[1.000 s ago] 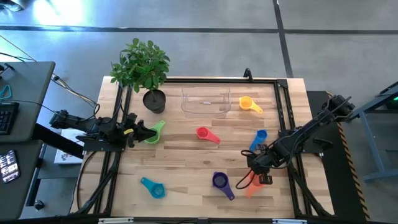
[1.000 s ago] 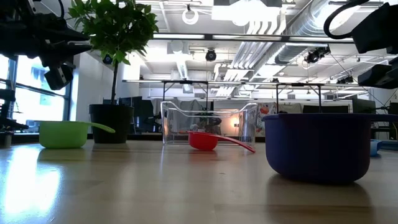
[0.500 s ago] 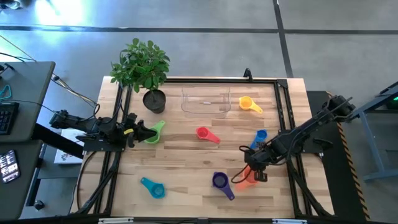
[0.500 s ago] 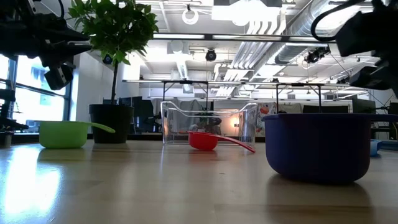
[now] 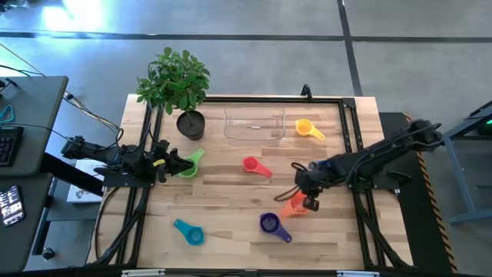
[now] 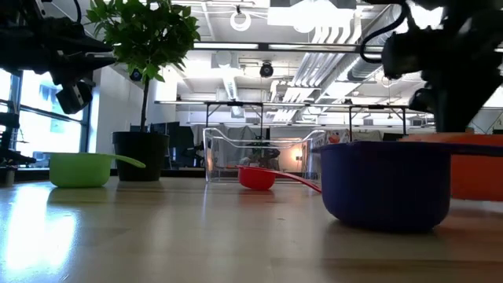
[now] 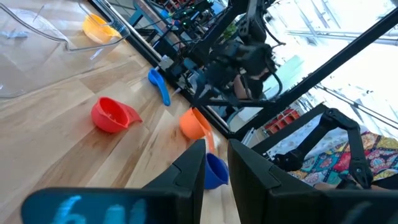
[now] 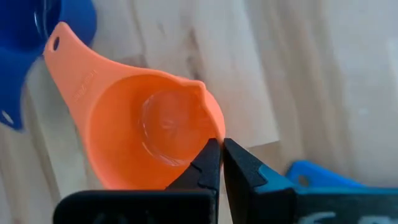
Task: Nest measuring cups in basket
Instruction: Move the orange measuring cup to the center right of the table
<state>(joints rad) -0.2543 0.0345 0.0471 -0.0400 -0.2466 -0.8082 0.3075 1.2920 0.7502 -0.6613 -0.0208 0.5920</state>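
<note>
The right end effector (image 5: 305, 201) was clenched on the orange cup's (image 8: 146, 134) thin rim. The cup could be dropped short of the basket (image 5: 254, 125) if that pinch slipped.

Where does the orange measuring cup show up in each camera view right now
High view: orange cup right of centre.
Low view: right edge, behind the purple cup.
Left wrist view: centre.
Right wrist view: fills the middle.
Shared landmark: the purple cup beside it.
</note>
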